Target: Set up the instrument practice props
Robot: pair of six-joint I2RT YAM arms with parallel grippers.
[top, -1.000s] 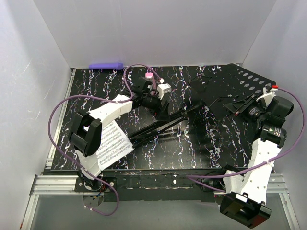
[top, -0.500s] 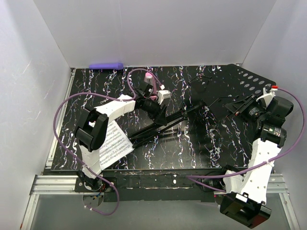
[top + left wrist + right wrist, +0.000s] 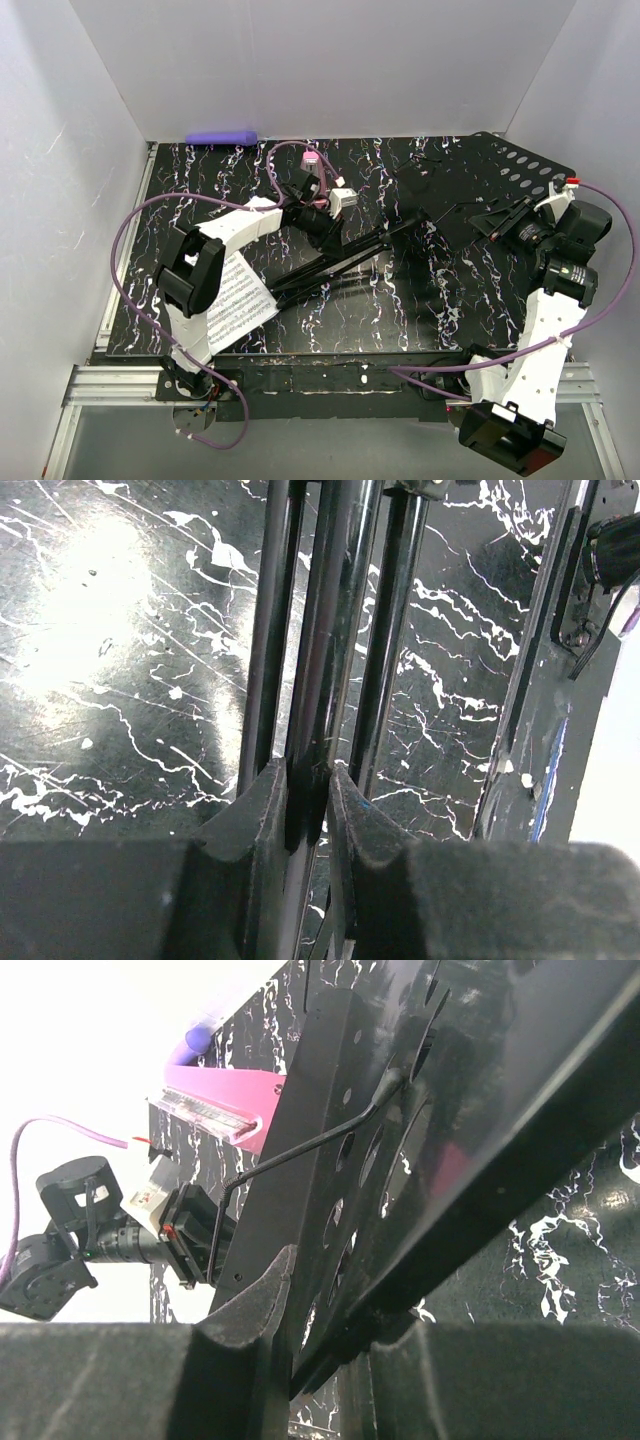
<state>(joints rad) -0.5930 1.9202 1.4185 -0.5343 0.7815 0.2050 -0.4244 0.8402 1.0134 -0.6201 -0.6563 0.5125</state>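
The black music stand (image 3: 400, 230) lies folded across the marbled table, its perforated desk (image 3: 490, 170) at the back right. My left gripper (image 3: 326, 228) is shut on the stand's middle tube (image 3: 320, 660), a pad (image 3: 263, 815) pressed to each side of it among the bundled legs. My right gripper (image 3: 522, 232) is shut on the desk's edge (image 3: 400, 1190), which runs between its fingers (image 3: 258, 1305). A printed sheet-music page (image 3: 235, 295) lies at the front left, partly under the left arm. The pink metronome (image 3: 312, 160) stands at the back, behind the left wrist, and shows again as the pink metronome (image 3: 225, 1100).
A purple cylinder (image 3: 222, 137) lies against the back wall at the left. White walls close in the table on three sides. Purple cables loop from both arms over the table's left side and front right corner.
My left gripper has dropped onto the stand's bundled tubes and closed on the middle one. The right arm and the desk have not moved.
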